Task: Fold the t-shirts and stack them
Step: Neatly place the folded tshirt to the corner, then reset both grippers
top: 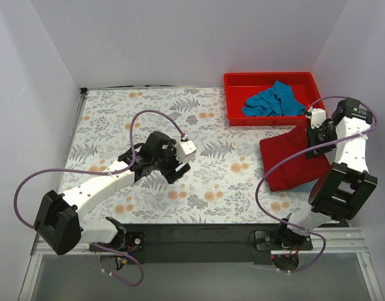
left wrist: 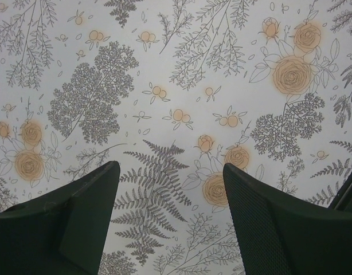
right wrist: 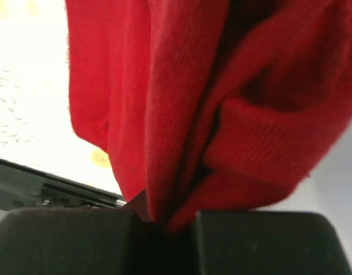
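The dark red t-shirt point(top: 288, 160) lies bunched at the right of the table. My right gripper point(top: 313, 139) is shut on its far right edge, and in the right wrist view the red cloth point(right wrist: 182, 103) hangs in folds from between the closed fingers point(right wrist: 176, 220). A sliver of the grey-blue t-shirt point(top: 305, 187) shows under the red one's near edge. The teal-blue t-shirt point(top: 274, 100) lies crumpled in the red bin. My left gripper point(top: 174, 170) is open and empty over the table's middle left point(left wrist: 171, 166), with bare flowered cloth between the fingers.
The red plastic bin point(top: 233, 100) stands at the back right, just beyond the red shirt. White walls close in the table on three sides. A flower-patterned cloth point(top: 117, 119) covers the table. Purple cables loop from both arms.
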`<state>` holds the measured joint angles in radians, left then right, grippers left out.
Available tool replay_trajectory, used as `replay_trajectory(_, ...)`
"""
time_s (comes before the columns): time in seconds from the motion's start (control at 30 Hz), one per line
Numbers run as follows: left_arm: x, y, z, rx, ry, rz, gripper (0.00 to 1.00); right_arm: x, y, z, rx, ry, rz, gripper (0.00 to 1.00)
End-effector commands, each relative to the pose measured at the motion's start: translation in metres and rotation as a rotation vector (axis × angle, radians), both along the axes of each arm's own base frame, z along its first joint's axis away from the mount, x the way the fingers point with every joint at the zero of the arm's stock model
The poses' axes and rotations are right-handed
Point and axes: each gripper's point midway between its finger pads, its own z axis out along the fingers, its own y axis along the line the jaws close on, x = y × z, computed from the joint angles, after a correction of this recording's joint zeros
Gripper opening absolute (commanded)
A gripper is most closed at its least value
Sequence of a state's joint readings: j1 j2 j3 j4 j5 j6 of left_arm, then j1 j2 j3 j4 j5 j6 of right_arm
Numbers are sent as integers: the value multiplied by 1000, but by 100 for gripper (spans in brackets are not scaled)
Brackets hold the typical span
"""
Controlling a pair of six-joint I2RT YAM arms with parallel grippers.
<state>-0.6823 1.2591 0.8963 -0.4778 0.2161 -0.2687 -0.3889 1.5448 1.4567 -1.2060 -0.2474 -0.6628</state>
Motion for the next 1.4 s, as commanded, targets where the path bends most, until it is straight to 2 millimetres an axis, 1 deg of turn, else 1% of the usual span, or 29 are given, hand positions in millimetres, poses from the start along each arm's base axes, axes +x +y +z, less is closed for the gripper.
replay_trajectory(0.0,4,3,6,18,-13,5,72,14,-18,0,-37,-62,37,1)
replay_trajectory(0.07,4,4,5,25,-10,8,72,15,-25,-8,-48,-57,40,5)
replay_trajectory(0.13,5,5,5,33,-7,10,72,21,-34,-13,-84,-68,43,32)
replay_trajectory(0.17,6,4,8,31,-11,13,72,24,-38,-12,-99,-77,44,79)
replay_trajectory(0.2,7,5,8,34,-11,18,73,28,-45,-11,-122,-86,39,97)
replay_trajectory(0.33,12,8,16,28,-19,64,74,40,-60,12,-180,-146,21,98)
replay_trajectory(0.43,18,14,20,-8,12,158,83,48,-65,37,-217,-215,26,98)
replay_trajectory(0.53,23,19,26,-70,86,248,85,50,-61,55,-222,-268,40,98)
replay_trajectory(0.63,34,26,36,-155,208,366,85,48,-44,63,-205,-296,75,98)
replay_trajectory(0.67,34,31,28,-146,292,406,85,48,-38,65,-200,-302,85,98)
replay_trajectory(0.7,39,36,32,-200,368,450,85,49,-23,69,-187,-321,117,98)
replay_trajectory(0.73,49,37,47,-247,386,469,85,50,-14,72,-176,-331,133,98)
replay_trajectory(0.77,51,41,50,-275,431,485,85,51,-4,75,-160,-343,139,98)
replay_trajectory(0.8,59,49,56,-341,477,504,85,54,18,79,-136,-364,185,98)
replay_trajectory(0.87,71,58,74,-422,497,551,85,57,45,82,-72,-369,197,98)
replay_trajectory(0.9,80,71,76,-450,505,595,85,60,72,83,-20,-377,247,98)
replay_trajectory(0.97,86,85,76,-466,520,650,85,60,102,77,63,-352,246,98)
replay_trajectory(1.0,87,92,73,-466,522,671,86,66,124,75,105,-368,285,98)
replay_trajectory(1.03,90,107,72,-486,522,702,85,67,136,71,133,-366,297,98)
replay_trajectory(1.07,87,115,64,-491,538,718,85,63,143,56,160,-331,292,98)
replay_trajectory(1.1,89,132,63,-510,530,759,86,66,167,54,186,-348,325,98)
replay_trajectory(1.13,86,137,61,-502,520,766,86,63,176,47,202,-335,331,98)
replay_trajectory(1.17,85,146,52,-458,497,793,86,56,183,32,220,-300,340,98)
replay_trajectory(1.2,79,151,39,-428,507,812,86,49,195,26,240,-287,347,98)
replay_trajectory(1.23,77,154,39,-413,483,814,86,50,200,23,245,-304,354,98)
replay_trajectory(1.27,75,159,35,-386,454,816,86,36,203,7,252,-270,360,98)
replay_trajectory(1.3,69,160,27,-373,462,820,86,29,209,0,248,-259,369,98)
replay_trajectory(1.33,67,160,28,-373,448,815,86,28,211,-3,245,-271,371,98)
replay_trajectory(1.37,63,160,27,-372,439,809,86,15,213,-14,246,-251,379,98)
